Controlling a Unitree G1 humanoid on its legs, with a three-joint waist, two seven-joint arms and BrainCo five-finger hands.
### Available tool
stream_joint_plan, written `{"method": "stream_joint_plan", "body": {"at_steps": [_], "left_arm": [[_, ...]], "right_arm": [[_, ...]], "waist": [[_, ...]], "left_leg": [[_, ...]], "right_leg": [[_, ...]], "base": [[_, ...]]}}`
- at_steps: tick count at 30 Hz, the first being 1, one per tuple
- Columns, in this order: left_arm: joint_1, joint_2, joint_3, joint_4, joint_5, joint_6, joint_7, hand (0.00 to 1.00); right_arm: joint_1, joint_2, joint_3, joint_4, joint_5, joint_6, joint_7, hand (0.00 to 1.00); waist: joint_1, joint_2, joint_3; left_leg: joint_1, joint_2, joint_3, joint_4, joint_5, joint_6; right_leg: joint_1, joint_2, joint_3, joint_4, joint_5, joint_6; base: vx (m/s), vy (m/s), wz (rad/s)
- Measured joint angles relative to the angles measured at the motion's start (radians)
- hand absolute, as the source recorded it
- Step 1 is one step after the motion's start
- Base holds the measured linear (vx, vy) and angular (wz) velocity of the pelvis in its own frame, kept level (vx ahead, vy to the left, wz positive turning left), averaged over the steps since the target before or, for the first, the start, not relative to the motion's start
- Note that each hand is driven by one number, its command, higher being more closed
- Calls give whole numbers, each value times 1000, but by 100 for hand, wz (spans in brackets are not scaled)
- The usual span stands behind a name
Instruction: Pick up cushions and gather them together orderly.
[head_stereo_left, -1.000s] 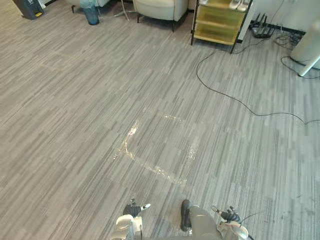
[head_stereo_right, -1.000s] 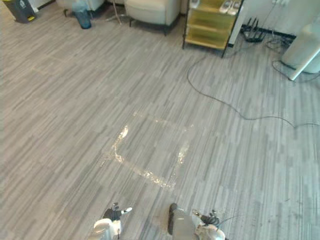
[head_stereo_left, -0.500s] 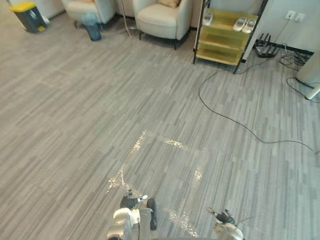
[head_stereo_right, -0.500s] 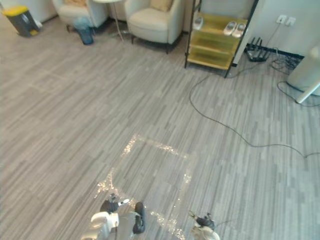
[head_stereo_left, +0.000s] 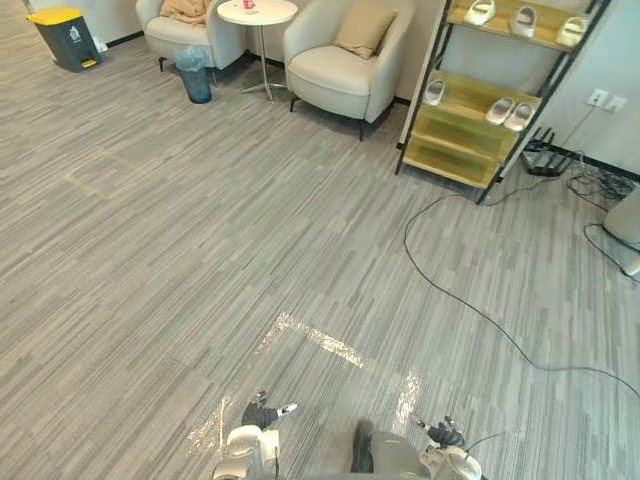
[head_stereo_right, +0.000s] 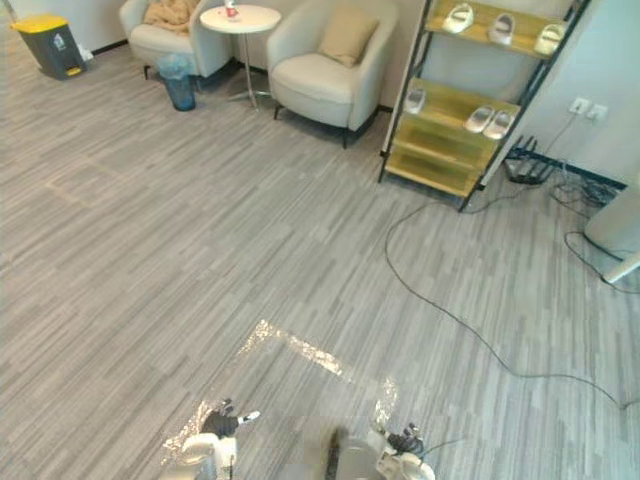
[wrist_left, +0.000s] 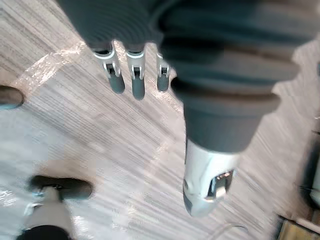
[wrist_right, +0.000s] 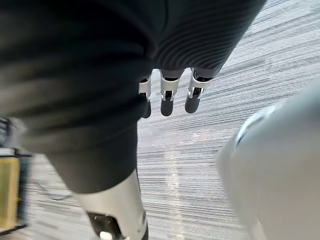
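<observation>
Grey striped floor (head_stereo_left: 150, 250) goes all the way across the room. Shiny tape marks (head_stereo_left: 318, 339) lie on the floor close in front of me, at about 12 o'clock.

Far away at 12 o'clock stands a cream armchair (head_stereo_left: 335, 75). One tan cushion (head_stereo_left: 364, 28) leans up against its back. It is well apart from both of my hands. At 11 o'clock there is a second armchair (head_stereo_left: 175, 32) with a tan soft thing (head_stereo_left: 186, 9) on it. I cannot tell if that is a cushion or a blanket. Between the two chairs stands a little round white surface (head_stereo_left: 257, 11) with something small and red on top. A blue bin (head_stereo_left: 197, 82) sits on the floor just beside it. A dark bin with a yellow lid (head_stereo_left: 62, 38) stands far off at 10 o'clock.

At 1 o'clock a yellow shelf (head_stereo_left: 470, 130) stands by the wall. Pale shoes (head_stereo_left: 508, 112) sit on its boards.

My left robot hand (head_stereo_left: 262, 414) hangs low at 7 o'clock, over the floor. Its fingers (wrist_left: 136, 80) point down, straight and loose, apart from the thumb. It holds nothing.

My right robot hand (head_stereo_left: 444, 436) hangs low at 5 o'clock. Its fingers (wrist_right: 168, 97) are straight and loose too, with only floor past them. It holds nothing.
</observation>
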Motion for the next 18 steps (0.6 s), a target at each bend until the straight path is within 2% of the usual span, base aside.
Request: {"method": "stream_joint_plan", "body": {"at_steps": [1, 2, 3, 4, 5, 7, 9, 10, 12, 13, 15, 18], "left_arm": [[-3, -11, 7, 0, 2, 0, -1, 0], [-10, -13, 8, 0, 2, 0, -1, 0], [-11, -12, 9, -1, 2, 0, -1, 0], [-18, -7, 8, -12, 2, -1, -1, 0], [-17, -7, 6, -22, 2, -2, -2, 0], [-15, -7, 4, -30, 1, -2, -3, 0], [-15, -6, 1, -46, 0, -3, -2, 0], [-11, -6, -5, -45, 0, -3, -1, 0], [-7, -6, -12, -38, -1, -2, -1, 0], [-8, -6, -16, -26, -2, -3, -1, 0], [-9, 14, -31, -24, -2, -4, 1, 0], [2, 15, -37, -19, -2, -4, 0, 0]], "right_arm": [[-1, -10, -4, 3, 1, -1, 0, 0], [1, -12, -4, 2, 2, -1, 0, 0], [6, -13, -3, 2, 4, -2, 0, 0], [18, -11, 4, -2, 6, -2, -1, 0], [21, -10, 9, -1, 7, -1, -3, 0], [21, -4, 8, -3, 10, -2, -6, 0], [20, 0, 7, -6, 10, -2, -6, 0], [20, 0, 7, -7, 10, -1, -7, 0], [21, -3, -2, -7, 10, -1, -8, 0], [18, -8, -8, 9, 8, 1, -10, 0], [26, 4, -12, 30, 7, 3, -10, 0], [47, 15, -14, 28, 5, 3, -10, 0]], "waist": [[-2, 26, 1], [-8, 34, 5], [-11, 34, 7], [-13, 25, 13], [-10, 19, 19], [-10, 17, 22], [-5, 17, 20], [-4, 19, 19], [-4, 28, 13], [3, 27, 7], [2, -11, -16], [-1, -29, -20]], "left_leg": [[-2, 21, -10, 36, 0, -1], [-32, 32, -16, 132, 3, -6], [-67, 44, -17, 232, 13, -23], [-146, 72, -22, 439, 53, -54], [-202, 99, -13, 578, 46, -49], [-265, 133, 25, 623, 20, -37], [-304, 140, 43, 507, 17, -37], [-313, 128, 36, 378, 26, -35], [-312, 90, -25, 149, 99, -39], [-295, 68, -52, 110, 158, -60], [-269, 29, -27, 50, 172, -38], [-222, -16, -9, 15, 170, -24]], "right_leg": [[25, 20, -10, -14, -22, -12], [56, 28, -21, -24, -40, -18], [84, 32, -26, -36, -47, -23], [144, 32, -35, -67, -62, -29], [191, 33, -39, -84, -72, -35], [265, 33, -46, -134, -75, -37], [292, 28, -35, -159, -78, -29], [300, 23, -29, -165, -84, -13], [297, 22, -12, -160, -97, 14], [298, 19, 20, -159, -98, 34], [305, -15, 40, -186, -94, 60], [339, -55, 55, -211, -95, 71]], "base": [[381, -221, 0], [447, -264, 10], [331, -184, 27], [302, -122, 21], [285, -90, 14], [214, -44, 2], [139, 16, -12], [116, 102, -16], [178, 195, -23], [172, 176, -23], [173, 130, -17], [178, 148, -8]]}}
